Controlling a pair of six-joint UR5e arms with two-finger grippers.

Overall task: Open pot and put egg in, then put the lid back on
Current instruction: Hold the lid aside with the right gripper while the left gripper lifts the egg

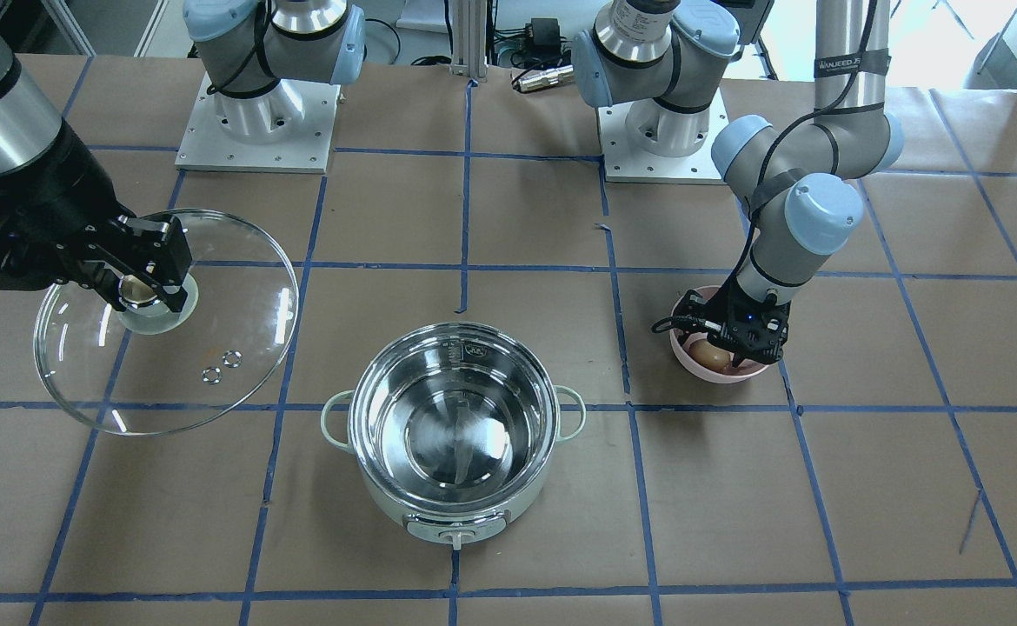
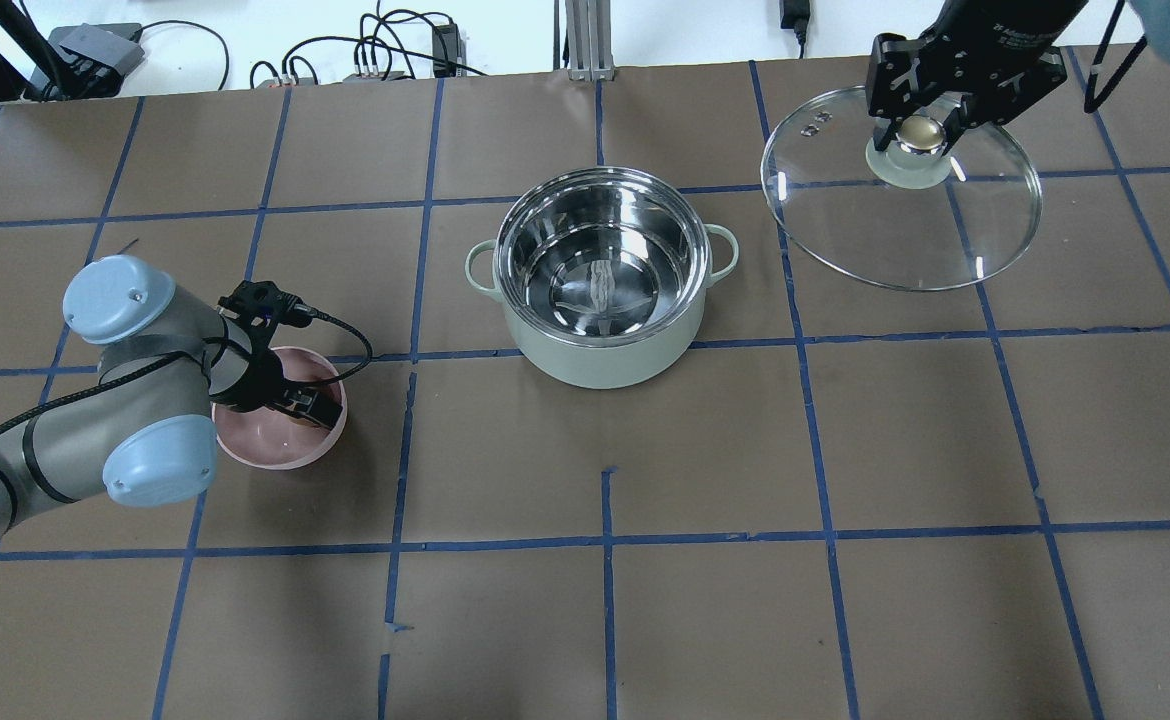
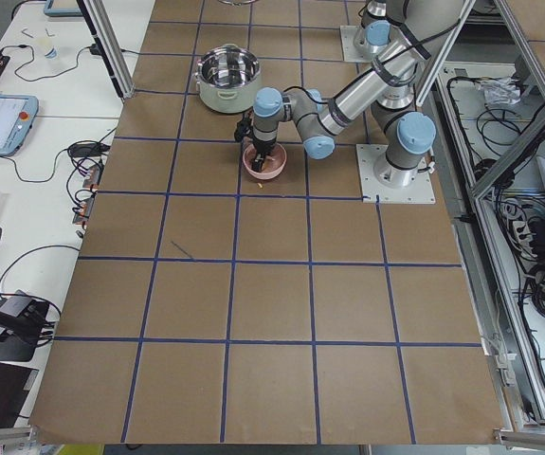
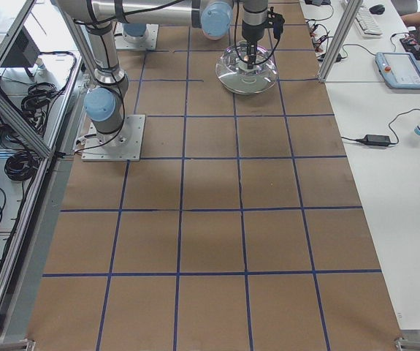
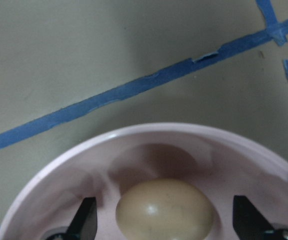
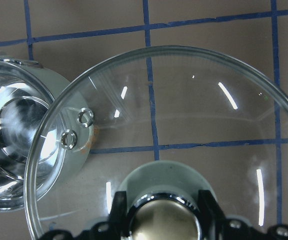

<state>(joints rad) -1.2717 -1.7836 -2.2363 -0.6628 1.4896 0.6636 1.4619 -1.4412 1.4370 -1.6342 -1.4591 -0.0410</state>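
Left wrist-mounted: egg (image 5: 165,209) cropped (bottom edge).

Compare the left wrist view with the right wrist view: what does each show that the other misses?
Only the left wrist view: the egg lying in the pink bowl, between the fingers of the open left gripper. Only the right wrist view: the lid, held by its knob in the right gripper, and the open, empty pot. Both: the brown table with blue tape lines.
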